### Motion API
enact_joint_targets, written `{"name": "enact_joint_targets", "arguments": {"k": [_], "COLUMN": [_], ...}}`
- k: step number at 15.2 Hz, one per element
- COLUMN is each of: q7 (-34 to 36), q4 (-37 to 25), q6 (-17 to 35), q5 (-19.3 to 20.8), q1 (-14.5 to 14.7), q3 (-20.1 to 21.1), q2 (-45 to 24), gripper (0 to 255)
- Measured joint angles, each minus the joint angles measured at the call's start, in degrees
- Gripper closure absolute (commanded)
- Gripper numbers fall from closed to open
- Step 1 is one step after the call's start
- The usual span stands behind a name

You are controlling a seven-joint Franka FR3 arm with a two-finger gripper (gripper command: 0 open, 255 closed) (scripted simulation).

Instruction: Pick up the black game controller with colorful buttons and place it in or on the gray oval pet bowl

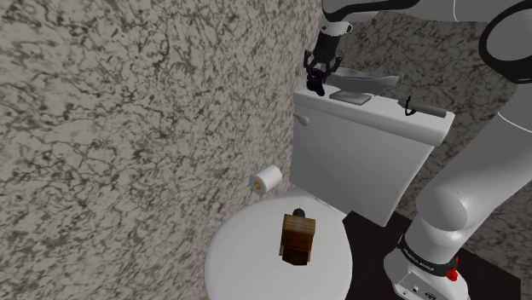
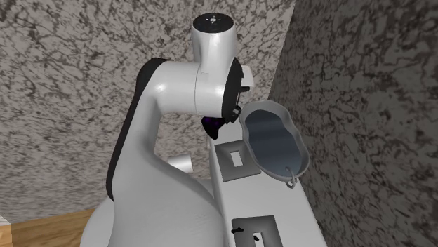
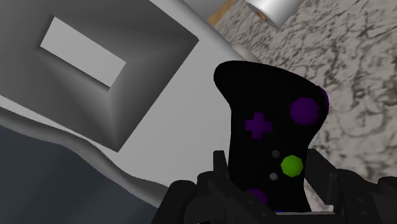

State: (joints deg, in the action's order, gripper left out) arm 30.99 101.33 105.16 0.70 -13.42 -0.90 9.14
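Marbled grey walls [image 1: 128, 102] close around a white toilet, and its tank lid [image 1: 426, 126] is the work surface. On this lid stands the grey bowl [image 1: 367, 81], with a flat square tray [image 3: 108, 70] just beside it. The gripper [image 1: 322, 72] hangs over the end of the tank lid at the shoulder view's left. Its jaws are clamped on the controller [image 3: 273, 127], which is black with purple and green buttons. They hold it by one end, so its long axis runs out from the fingers and points down toward the lid. The controller is in the air and touches nothing else.

The coming move turns on one relation. The bowl lies just beside the gripper, toward the shoulder view's right. In the wrist view its dark inside [image 3: 38, 172] is off to one side of the controller and not under it. I judge that the lift is done and the carry is almost done. A short sideways shift over the rim is needed before the jaws open. If the controller is released here, it may hit the rim or fall off the lid.
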Motion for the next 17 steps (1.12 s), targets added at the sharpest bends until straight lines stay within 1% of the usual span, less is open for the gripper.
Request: {"name": "enact_joint_targets", "arguments": {"k": [7, 17], "q7": [-0.1, -0.2], "q4": [-6.9, -19.3], "q6": [-5.5, -14.2], "q5": [0.0, -0.1], "q1": [0.0, 0.0], "q3": [0.0, -0.1], "q2": [-1.5, -5.1], "gripper": [255, 255]}}
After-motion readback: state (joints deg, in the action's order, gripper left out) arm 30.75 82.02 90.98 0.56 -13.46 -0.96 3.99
